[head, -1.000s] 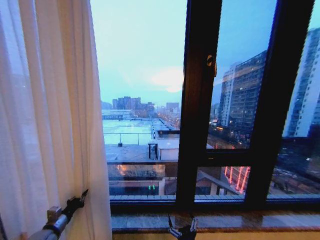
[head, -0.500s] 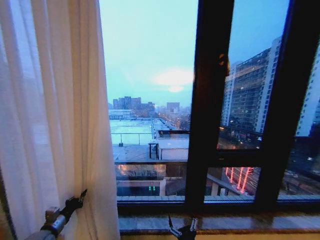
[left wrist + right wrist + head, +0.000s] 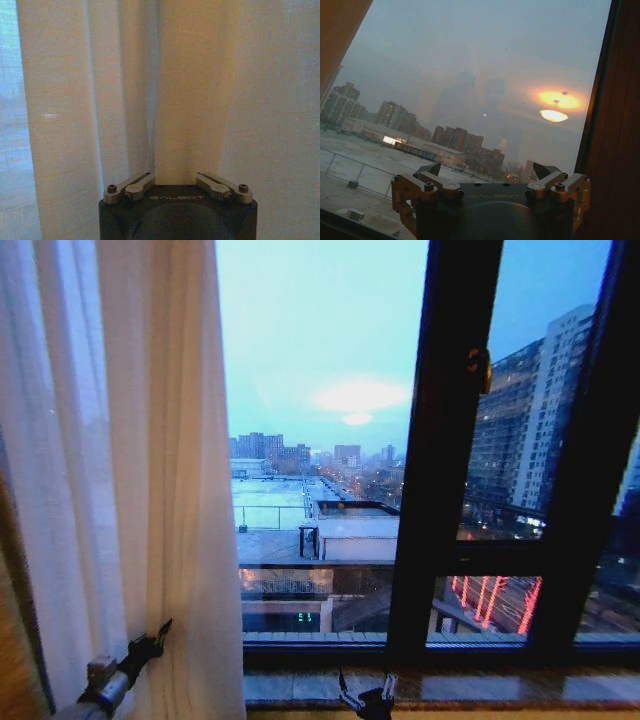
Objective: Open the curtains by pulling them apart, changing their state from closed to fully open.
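Sheer white curtains [image 3: 120, 470] hang gathered at the left of a dark-framed window [image 3: 440, 490]. Left end effector [image 3: 160, 633] is clamped on a curtain fold. Right end effector [image 3: 366, 692], fingers spread apart, sits low by the windowsill [image 3: 500, 687].

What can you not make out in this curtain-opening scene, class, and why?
- Head view: the curtain has its top and rail cut off by the upper edge.
- Head view: its hem, cut off by the lower edge.
- Head view: the right side of the window, cut off by the picture's edge, so full opening cannot be judged.
- Left wrist view: whatever lies behind the curtain, veiled by its folds.
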### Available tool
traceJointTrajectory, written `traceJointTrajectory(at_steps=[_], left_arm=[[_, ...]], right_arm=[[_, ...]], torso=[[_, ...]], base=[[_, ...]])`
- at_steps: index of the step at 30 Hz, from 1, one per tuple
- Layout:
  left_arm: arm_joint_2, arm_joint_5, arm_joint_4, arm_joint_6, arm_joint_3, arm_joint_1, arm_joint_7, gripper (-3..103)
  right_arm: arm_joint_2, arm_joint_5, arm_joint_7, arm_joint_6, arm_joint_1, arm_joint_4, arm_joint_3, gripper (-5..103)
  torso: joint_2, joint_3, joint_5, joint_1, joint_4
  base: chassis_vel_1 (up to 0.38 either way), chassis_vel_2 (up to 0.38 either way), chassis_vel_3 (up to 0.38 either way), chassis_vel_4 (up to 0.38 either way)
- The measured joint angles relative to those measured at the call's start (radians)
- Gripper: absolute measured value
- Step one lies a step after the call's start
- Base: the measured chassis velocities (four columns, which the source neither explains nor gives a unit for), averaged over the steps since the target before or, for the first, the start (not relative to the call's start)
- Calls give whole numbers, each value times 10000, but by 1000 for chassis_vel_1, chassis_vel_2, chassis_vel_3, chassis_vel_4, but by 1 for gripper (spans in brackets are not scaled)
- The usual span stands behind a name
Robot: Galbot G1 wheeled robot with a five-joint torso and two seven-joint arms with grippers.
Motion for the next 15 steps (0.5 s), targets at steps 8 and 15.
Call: traceJointTrajectory(at_steps=[8,15], left_arm=[[79,-111,7,-258,-1186,508,-71,0],[566,-929,354,-347,-2569,1036,-53,0]], right_arm=[[6,-22,-23,18,-7,-17,-32,100],[4,-1,-28,26,82,-59,-29,100]], torso=[[0,-1,-4,2,6],[1,-2,-2,-1,6]], base=[[0,0,0,0],[0,0,0,0]])
